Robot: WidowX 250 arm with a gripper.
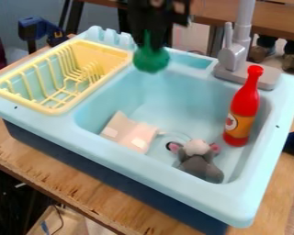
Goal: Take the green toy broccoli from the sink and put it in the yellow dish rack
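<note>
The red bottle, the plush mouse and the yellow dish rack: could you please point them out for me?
Red bottle [245, 104]: camera view, on its body above the label.
Plush mouse [200, 166]: camera view, on its grey body.
Yellow dish rack [53, 110]: camera view, on its rim's near corner.

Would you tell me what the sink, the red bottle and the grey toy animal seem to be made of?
The sink looks like moulded plastic with a smooth satin finish, given its rounded edges. The red bottle seems to be plastic, its shiny highlights suggesting gloss. The grey toy animal is probably matte plush, judging by its soft, rounded shape.
</note>
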